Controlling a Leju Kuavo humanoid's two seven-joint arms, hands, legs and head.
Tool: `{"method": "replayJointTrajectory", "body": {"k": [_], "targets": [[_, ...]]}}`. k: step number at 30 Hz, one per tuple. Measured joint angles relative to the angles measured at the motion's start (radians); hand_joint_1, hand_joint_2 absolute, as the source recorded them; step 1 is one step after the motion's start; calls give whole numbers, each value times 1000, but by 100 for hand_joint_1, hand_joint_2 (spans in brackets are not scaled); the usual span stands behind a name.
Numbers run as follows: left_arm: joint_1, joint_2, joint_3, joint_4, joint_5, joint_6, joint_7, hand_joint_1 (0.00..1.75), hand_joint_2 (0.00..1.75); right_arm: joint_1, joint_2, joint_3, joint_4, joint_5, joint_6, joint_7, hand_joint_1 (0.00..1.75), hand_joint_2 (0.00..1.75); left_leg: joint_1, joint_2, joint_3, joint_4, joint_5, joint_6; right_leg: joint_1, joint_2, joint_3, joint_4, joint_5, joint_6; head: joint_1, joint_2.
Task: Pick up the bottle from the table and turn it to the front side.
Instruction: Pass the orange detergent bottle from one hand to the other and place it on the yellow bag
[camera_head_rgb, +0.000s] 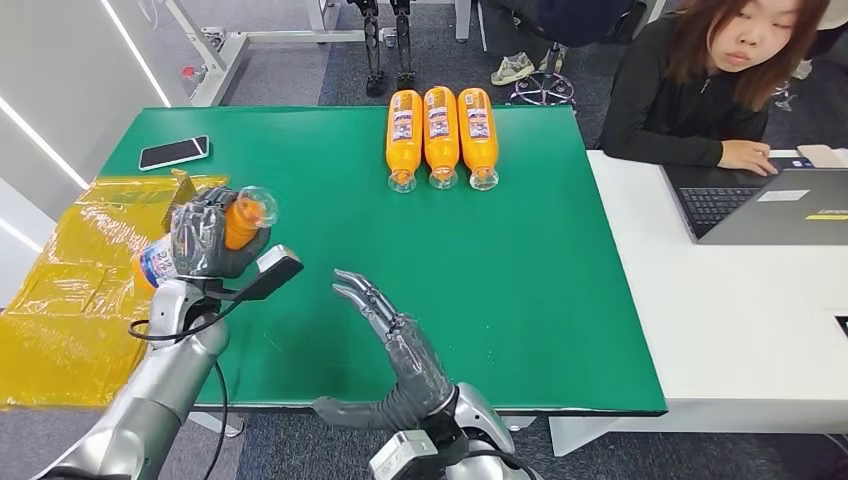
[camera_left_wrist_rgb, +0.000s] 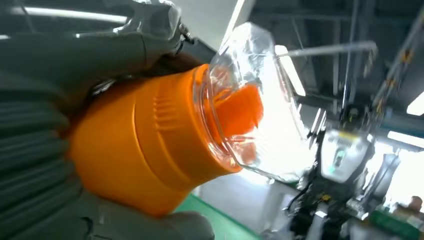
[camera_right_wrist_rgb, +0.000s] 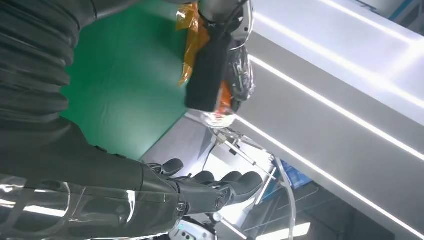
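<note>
My right hand (camera_head_rgb: 392, 335), nearest the camera, hangs over the green table (camera_head_rgb: 520, 290) with fingers spread, holding nothing. My left hand (camera_head_rgb: 205, 238) grips the orange bottle (camera_head_rgb: 240, 220), lifted above the table's left edge beside yellow plastic (camera_head_rgb: 70, 290). Three bottles (camera_head_rgb: 440, 135) lie side by side at the far edge.

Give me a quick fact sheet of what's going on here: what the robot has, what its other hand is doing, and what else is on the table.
Left hand: grips an orange bottle, lifted off the table, clear cap toward the middle
Right hand: holds nothing, fingers spread above the green mat
Row of bottles: three, lying side by side at the mat's far edge
Phone: far left corner of the mat
Yellow bag: left of the mat
Person: seated at a laptop
</note>
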Motion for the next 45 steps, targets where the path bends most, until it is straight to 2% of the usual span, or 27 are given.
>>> {"method": "replayJointTrajectory", "body": {"k": [2, 4, 9, 15, 17, 19, 20, 22, 23, 24, 27, 33, 45], "targets": [[-16, 14, -48, 26, -119, -1, 79, 138, 175, -1, 0, 1, 10, -5, -14, -6, 0, 175, 0, 0, 0, 0, 0, 0, 0, 0, 0, 0, 0, 0, 0, 0], [-30, 23, -87, 51, -174, -4, 119, 138, 175, -3, 0, 3, 18, -7, -23, -10, 0, 175, 0, 0, 0, 0, 0, 0, 0, 0, 0, 0, 0, 0, 0, 0], [-46, 37, -140, 86, -197, -5, 136, 138, 175, -4, 0, 5, 32, -13, -28, -12, 0, 175, 0, 0, 0, 0, 0, 0, 0, 1, -1, 0, 0, 0, 0, 0], [-52, 44, -164, 107, -200, -8, 140, 137, 175, -5, 0, 5, 43, -15, -30, -12, 0, 175, 0, 0, 0, 0, 0, 0, 0, 1, -1, 0, 0, 0, 0, 0], [-55, 44, -168, 113, -218, -36, 159, 137, 175, -5, 0, 5, 45, -18, -35, -12, 0, 175, 0, 0, 0, 0, 0, 0, 0, 1, -1, 0, 0, 0, 0, 0], [-59, 46, -175, 124, -244, -94, 188, 118, 175, -5, 0, 5, 46, -20, -47, -12, 0, 175, 0, 0, 0, 0, 0, 0, 0, 1, -1, 0, 0, 0, 0, 0], [-60, 47, -178, 131, -258, -132, 204, 94, 175, -4, -1, 5, 47, -20, -54, -12, 0, 175, 0, 0, 0, 0, 0, 0, 0, 1, -1, 0, 0, 0, 0, 0], [-61, 50, -182, 149, -283, -215, 242, 33, 175, -3, -3, 5, 48, -21, -67, -10, 0, 175, 0, 1, 0, 0, 0, 0, 0, 1, -1, 0, 0, 0, 0, 0], [-62, 52, -184, 159, -293, -261, 265, 11, 175, -2, -5, 5, 49, -22, -73, -9, 0, 175, 0, 1, 0, 0, 0, 0, 0, 1, -1, 0, 0, 0, 0, 0], [-62, 56, -184, 169, -299, -304, 290, 1, 175, 1, -8, 5, 49, -21, -78, -6, 0, 175, 0, 1, 0, 0, 0, 0, 0, 1, -1, 0, 0, 0, 0, 0], [-62, 69, -184, 192, -313, -391, 361, 0, 175, 9, -18, 5, 49, -20, -83, 4, 0, 175, 0, 1, 0, 0, 0, 0, 0, 1, -1, 0, 0, 0, 0, 0], [-62, 106, -184, 217, -330, -423, 438, 0, 175, -5, -29, 7, 71, -65, -44, 1, 0, 175, 0, 2, 0, 0, 0, 0, 0, 2, -1, 1, 0, 0, 0, 0], [-61, 142, -184, 237, -341, -377, 438, 0, 175, -51, -29, 21, 129, -109, -47, -30, 0, 175, 0, 1, 0, 0, 0, 0, 0, 1, -1, 0, 0, 0, 0, 0]]}}
